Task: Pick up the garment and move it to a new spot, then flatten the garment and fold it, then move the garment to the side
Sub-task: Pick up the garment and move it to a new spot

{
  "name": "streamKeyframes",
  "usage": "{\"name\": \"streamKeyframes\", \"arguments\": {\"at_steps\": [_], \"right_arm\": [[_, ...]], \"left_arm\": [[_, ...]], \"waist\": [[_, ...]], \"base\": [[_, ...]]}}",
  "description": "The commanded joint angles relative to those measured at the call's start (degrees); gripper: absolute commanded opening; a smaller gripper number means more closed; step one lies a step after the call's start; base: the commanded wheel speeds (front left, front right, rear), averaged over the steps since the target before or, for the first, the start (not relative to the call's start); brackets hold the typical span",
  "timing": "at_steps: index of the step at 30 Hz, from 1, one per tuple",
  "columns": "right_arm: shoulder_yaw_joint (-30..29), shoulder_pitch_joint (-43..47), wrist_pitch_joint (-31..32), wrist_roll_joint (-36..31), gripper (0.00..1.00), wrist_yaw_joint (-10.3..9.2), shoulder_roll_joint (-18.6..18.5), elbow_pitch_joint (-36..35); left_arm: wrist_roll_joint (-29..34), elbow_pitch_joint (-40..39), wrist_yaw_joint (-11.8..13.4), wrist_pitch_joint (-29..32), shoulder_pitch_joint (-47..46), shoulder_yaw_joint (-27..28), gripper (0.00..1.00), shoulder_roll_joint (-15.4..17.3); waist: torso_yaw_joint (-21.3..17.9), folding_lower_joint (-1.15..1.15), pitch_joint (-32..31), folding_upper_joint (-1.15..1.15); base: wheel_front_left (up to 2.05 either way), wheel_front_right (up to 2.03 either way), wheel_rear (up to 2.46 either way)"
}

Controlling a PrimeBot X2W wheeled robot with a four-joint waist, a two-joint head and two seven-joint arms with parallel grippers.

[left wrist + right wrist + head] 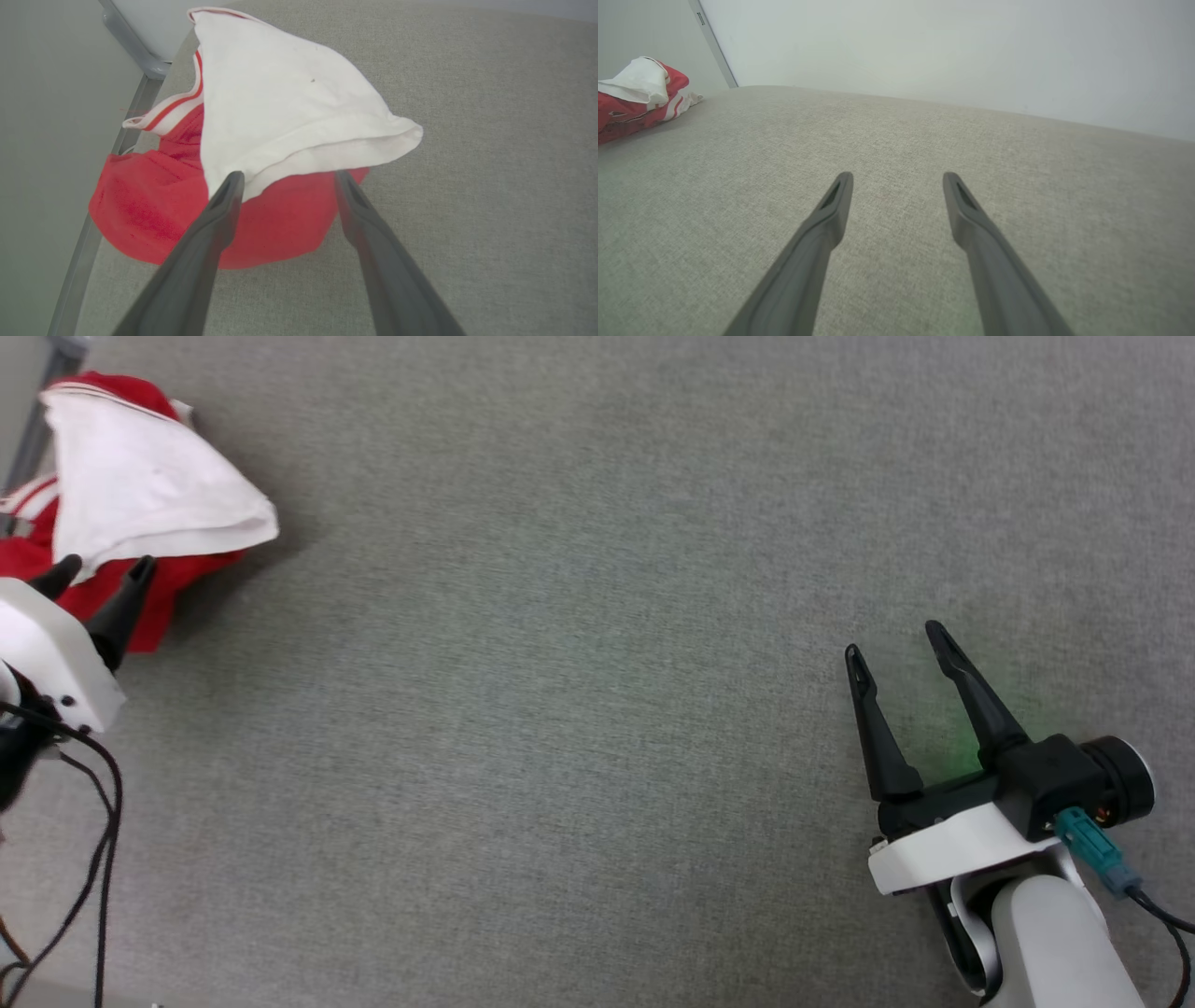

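At the far left of the grey surface [597,728], close to its edge and a metal rail [140,60], the garment [140,495] is seen bunched in a heap. A white sleeve is draped over crumpled red cloth, and striped trim shows on the left side. The left gripper [105,567] is poised at the heap's near edge, its fingers spread wide with nothing between them; whether the tips touch the cloth cannot be told. The garment is judged to be light, soft and limp: it can be expected to sag and unfold when lifted, and a single thin layer may slip out of a shallow pinch. A hold is best taken where layers are gathered, at the red fold under the sleeve hem just ahead of the fingertips, rather than on the loose sleeve alone. The broad middle of the surface is judged a suitable new spot. At the near right the right gripper [894,642] is poised over the surface, its jaws likewise apart and empty, well apart from the garment.
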Motion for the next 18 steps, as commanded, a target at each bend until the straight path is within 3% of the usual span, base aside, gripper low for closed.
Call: {"name": "streamKeyframes", "arguments": {"at_steps": [1,5,10,11,12,18], "right_arm": [[0.0,-0.9,-0.1,-0.5,1.00,-0.04,-0.1,-0.5],[-0.5,-1.3,-0.1,-0.7,1.00,-0.04,-0.1,-0.9],[-1.0,-0.7,-0.1,-1.0,1.00,-0.04,-0.1,-1.2],[-1.1,-0.7,-0.1,-1.2,1.00,-0.04,-0.1,-1.2],[-1.2,-0.7,-0.1,-1.4,1.00,-0.04,-0.1,-1.2],[-1.5,-0.3,-0.1,-1.2,1.00,-0.04,-0.1,-0.8]], "left_arm": [[-1.1,1.8,0.0,0.5,-1.8,-1.2,1.00,1.4],[-1.8,6.1,0.0,0.1,-4.5,-4.0,1.00,3.6],[-3.7,11.0,0.0,-2.2,-6.8,-7.0,1.00,3.2],[-3.9,11.9,0.0,-3.2,-7.2,-7.3,0.44,3.2],[-3.9,12.6,0.0,-4.4,-7.5,-7.9,0.00,3.3],[-4.6,14.9,0.0,-12.4,-8.1,-11.1,0.00,4.1]], "waist": [[-2.1,-0.01,2.8,0.00],[-2.7,-0.01,4.3,0.00],[-2.7,-0.01,5.0,0.00],[-2.6,-0.01,5.1,0.00],[-2.6,-0.01,5.1,0.00],[-2.2,-0.01,2.9,0.00]], "base": [[0.00,0.00,0.00],[0.00,0.00,0.00],[0.00,0.00,0.00],[0.00,0.00,0.00],[0.00,0.00,0.00],[0.00,0.00,0.00]]}}
